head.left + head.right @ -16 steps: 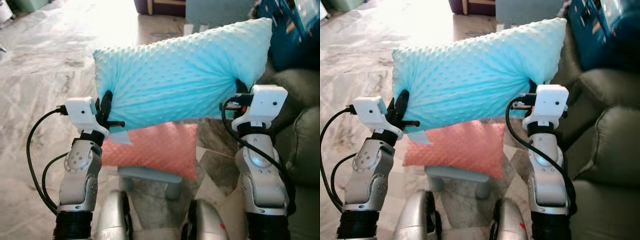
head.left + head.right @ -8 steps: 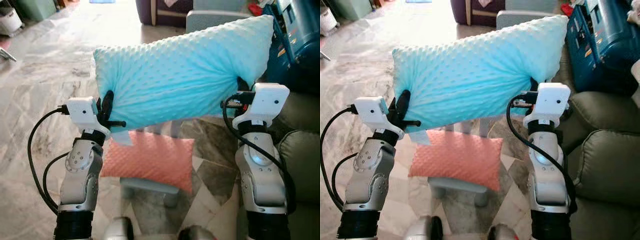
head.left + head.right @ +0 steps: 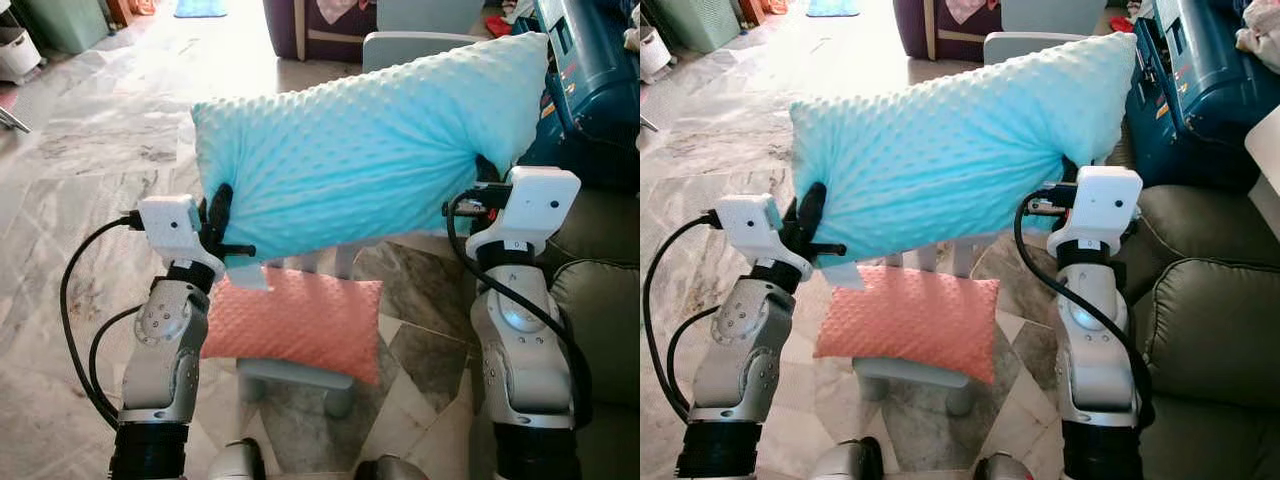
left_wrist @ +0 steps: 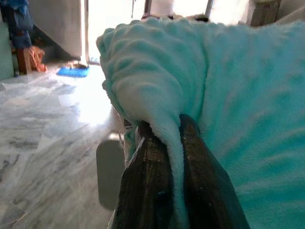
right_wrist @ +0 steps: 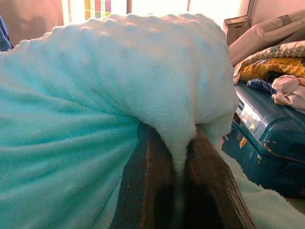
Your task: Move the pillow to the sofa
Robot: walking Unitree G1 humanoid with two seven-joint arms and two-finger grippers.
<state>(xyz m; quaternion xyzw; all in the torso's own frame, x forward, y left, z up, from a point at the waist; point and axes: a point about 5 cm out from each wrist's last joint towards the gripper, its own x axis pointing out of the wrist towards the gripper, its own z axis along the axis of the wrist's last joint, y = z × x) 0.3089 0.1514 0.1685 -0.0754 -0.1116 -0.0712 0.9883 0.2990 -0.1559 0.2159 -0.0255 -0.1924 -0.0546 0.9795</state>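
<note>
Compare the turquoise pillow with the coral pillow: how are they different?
The turquoise pillow is held in the air, pinched at each end by the left tool and right tool; the coral pillow lies flat on a small grey stool. The turquoise pillow looks bigger and tilted. Both have dotted fabric.

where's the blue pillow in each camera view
Left eye: blue pillow across the upper middle, above the pink pillow.
Right eye: same place.
Left wrist: pinched between the fingers.
Right wrist: bunched above the fingers.
Shared landmark: pink pillow.
</note>
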